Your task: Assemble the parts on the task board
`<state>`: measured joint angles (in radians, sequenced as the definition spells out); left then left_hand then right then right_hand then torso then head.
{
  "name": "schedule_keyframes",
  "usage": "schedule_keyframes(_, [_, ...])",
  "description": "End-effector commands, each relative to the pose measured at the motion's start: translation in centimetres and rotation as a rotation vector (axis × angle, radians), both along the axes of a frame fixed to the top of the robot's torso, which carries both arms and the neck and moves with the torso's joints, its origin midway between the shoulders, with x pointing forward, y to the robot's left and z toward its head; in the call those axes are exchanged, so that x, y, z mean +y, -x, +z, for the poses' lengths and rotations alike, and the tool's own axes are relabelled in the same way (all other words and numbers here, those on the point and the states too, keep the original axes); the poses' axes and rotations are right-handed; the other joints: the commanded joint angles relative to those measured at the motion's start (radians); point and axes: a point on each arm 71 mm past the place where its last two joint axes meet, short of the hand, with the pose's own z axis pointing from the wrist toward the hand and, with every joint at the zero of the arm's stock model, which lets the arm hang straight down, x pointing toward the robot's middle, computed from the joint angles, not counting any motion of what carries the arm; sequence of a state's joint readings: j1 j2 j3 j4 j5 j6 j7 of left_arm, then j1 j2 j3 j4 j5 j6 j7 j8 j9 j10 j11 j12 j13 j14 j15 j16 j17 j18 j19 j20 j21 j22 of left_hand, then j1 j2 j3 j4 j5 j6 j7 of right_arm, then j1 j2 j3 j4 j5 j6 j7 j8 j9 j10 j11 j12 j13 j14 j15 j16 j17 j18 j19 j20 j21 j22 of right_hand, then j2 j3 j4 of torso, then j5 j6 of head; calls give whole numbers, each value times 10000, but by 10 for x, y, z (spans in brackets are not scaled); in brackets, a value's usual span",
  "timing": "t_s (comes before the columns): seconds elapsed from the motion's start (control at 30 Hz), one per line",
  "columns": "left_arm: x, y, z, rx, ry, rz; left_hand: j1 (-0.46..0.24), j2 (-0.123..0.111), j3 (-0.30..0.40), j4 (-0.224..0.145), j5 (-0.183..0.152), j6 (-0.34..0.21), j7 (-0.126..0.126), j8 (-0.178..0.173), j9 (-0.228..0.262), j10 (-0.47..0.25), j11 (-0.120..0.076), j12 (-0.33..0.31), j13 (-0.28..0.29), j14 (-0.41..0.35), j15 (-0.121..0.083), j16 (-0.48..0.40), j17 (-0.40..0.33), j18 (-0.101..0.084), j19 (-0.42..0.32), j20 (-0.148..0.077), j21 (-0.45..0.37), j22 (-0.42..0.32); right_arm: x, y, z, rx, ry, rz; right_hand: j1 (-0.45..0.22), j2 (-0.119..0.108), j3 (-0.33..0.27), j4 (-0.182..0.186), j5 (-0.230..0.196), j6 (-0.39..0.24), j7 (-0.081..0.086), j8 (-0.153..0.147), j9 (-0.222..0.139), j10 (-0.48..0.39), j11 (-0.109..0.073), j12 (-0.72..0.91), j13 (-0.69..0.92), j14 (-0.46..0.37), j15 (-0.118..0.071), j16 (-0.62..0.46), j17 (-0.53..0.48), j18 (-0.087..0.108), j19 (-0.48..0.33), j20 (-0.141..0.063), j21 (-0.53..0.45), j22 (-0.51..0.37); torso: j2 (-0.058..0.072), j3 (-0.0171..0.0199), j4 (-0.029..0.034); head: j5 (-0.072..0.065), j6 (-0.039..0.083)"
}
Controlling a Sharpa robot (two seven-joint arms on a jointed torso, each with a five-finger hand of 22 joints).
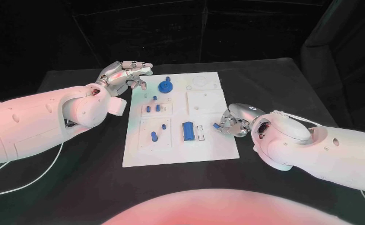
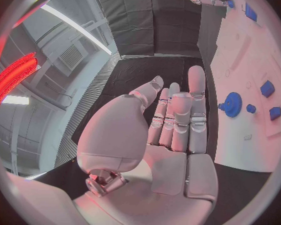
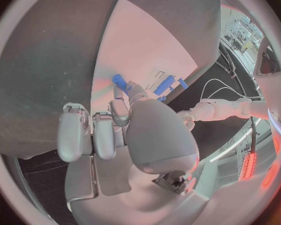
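Observation:
The white task board (image 1: pixel 205 148) lies in the middle of the black table. On it stand a blue gear (image 1: pixel 165 85), a few small blue pegs (image 1: pixel 154 109) and a blue rectangular block (image 1: pixel 187 131). My right hand (image 1: pixel 234 119) is at the board's right edge, level with the block, and pinches a small blue part (image 1: pixel 218 126) at its fingertips; the right wrist view shows that part (image 3: pixel 119 81) against a fingertip, over the board. My left hand (image 1: pixel 125 75) hovers at the board's far left corner, fingers loosely bent and close together, holding nothing. In the left wrist view the gear (image 2: pixel 232 104) is beside its fingers (image 2: pixel 197 110).
Two more small blue pieces (image 1: pixel 156 134) sit in the board's near left panel. Shallow white recesses (image 1: pixel 204 101) mark the board's right half. Bare black table (image 1: pixel 281 85) surrounds the board. A white cable (image 1: pixel 34 180) trails under my left arm.

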<state>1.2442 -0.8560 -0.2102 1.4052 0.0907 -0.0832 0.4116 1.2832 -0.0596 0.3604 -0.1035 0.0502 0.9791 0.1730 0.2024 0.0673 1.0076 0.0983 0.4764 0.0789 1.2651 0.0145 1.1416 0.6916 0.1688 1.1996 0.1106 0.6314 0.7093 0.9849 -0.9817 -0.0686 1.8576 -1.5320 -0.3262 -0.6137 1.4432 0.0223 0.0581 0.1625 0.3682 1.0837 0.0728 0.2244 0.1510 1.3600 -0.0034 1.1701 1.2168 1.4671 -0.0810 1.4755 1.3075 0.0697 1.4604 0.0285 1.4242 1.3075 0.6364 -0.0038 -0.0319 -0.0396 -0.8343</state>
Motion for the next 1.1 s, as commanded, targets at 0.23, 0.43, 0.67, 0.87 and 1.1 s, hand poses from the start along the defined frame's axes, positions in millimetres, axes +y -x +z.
schedule_keyframes(0.23, [-2, 1, 1, 14, 72, -183, 10, 82, -65, -10, -7, -65, -1, -40, 0, -98, 0, 67, 5, -59, 13, -19, -9, 135, 34, 52, -40, -14, 14, 4, 6, 16, -1817, -311, -808, -794, 1771, -571, 69, 280, -104, -151, 1812, 391, -144, 127, 89, 760, -23, 91, 1240, -149, 112, -17, 64, 70, 16, -11, 1, 17, -67])
schedule_keyframes(0.43, [-3, 1, 1, 25, 73, -196, 13, 84, -65, -12, -7, -65, -1, -40, 0, -100, 0, 68, 5, -61, 13, -19, -11, 135, 35, 52, -41, -15, 22, 3, 2, 541, -1926, -447, -1301, -1050, 1923, -427, 430, 397, -135, -160, 1885, 508, -154, 286, 241, 767, -26, 107, 1260, -158, 139, -17, 96, 122, 4, -18, 1, 19, -91])
schedule_keyframes(0.67, [-4, 1, 1, 29, 81, -218, 15, 86, -66, -13, -7, -66, -1, -39, 0, -102, 0, 68, 4, -62, 13, -19, -13, 135, 35, 52, -43, -16, 30, 1, -1, 748, -1952, -682, -1752, -1187, 1927, -266, 737, 567, -199, -133, 1968, 712, -206, 623, 561, 762, -64, 90, 1233, -156, 145, -47, 92, 115, 15, 2, 11, 61, -93])
schedule_keyframes(0.87, [-4, 1, 1, 37, 83, -234, 15, 86, -66, -13, -7, -66, -1, -39, 0, -102, 0, 68, 4, -62, 13, -19, -13, 135, 35, 52, -43, -16, 36, 0, -4, 1003, -1762, -637, -2074, -1214, 1911, -117, 773, 707, -259, -103, 2029, 799, -250, 711, 655, 766, -94, 98, 1244, -159, 159, -71, 101, 133, 6, -16, 25, 39, -125])
schedule_keyframes(1.1, [-6, 1, 1, 65, 99, -293, 27, 93, -61, -21, -6, -66, -4, -38, 0, -104, -3, 71, 4, -65, 12, -19, -18, 136, 35, 52, -45, -18, 40, -2, -7, 1143, -1565, -621, -2282, -1242, 1874, -41, 790, 906, -347, 3, 2120, 912, -319, 903, 845, 771, -148, 109, 1260, -161, 170, -116, 106, 146, -6, -5, 36, 85, -147])
